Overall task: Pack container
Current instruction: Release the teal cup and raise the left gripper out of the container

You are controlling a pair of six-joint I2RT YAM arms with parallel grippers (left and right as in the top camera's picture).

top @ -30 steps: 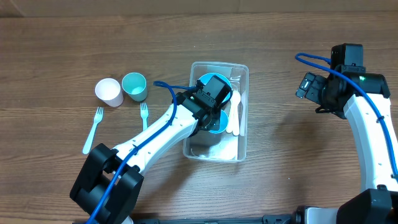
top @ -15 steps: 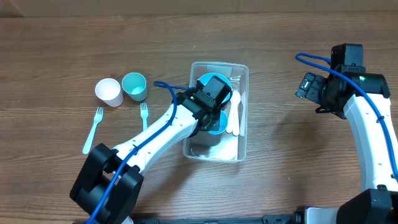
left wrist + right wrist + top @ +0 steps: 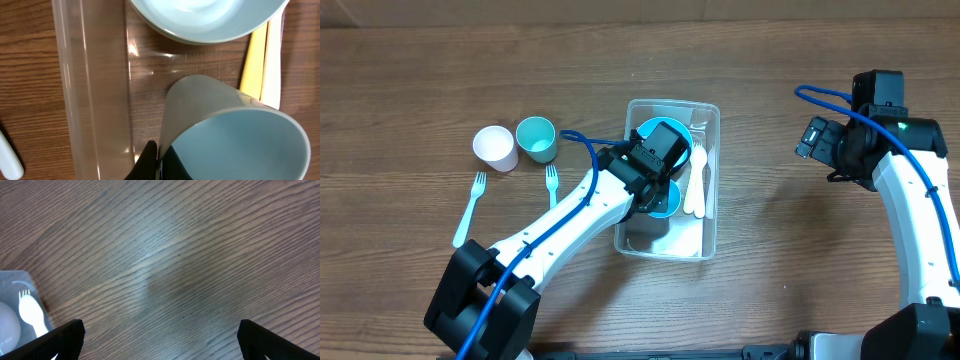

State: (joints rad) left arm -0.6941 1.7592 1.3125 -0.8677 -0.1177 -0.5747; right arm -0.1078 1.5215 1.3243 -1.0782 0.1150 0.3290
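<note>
Arms rise from the near edge of the counter [image 3: 420, 60], one at each side. The left arm [image 3: 570, 215] slants in toward the middle of the counter, where the container [image 3: 710, 240] lies with its long sides running near to far.

Inside it, the left hand [image 3: 658, 160] is pinched tight on a teal cup [image 3: 235, 135]. Its black fingers [image 3: 149, 159] grip the cup's pale wall at the rim, and the cup's teal inside faces the wrist camera. Just beyond the cup, also in the container, sits a teal bowl [image 3: 205, 20]. Along the container's right wall lie pale utensils [image 3: 696, 185], white and cream; whether they are spoons or forks I cannot tell.

Toward the left edge of the counter, apart from the container, two teal forks lie with tines pointing far. The longer fork [image 3: 468, 210] is closer to that edge and the shorter fork [image 3: 552, 185] closer to the container. Just past them stand a white cup [image 3: 493, 148] and, close beside it, a second teal cup [image 3: 536, 139], mouths up.

Toward the right edge, well apart from the container, the right hand [image 3: 817, 138] hangs over the wood with its fingers [image 3: 60, 337] spread wide, holding nothing.
</note>
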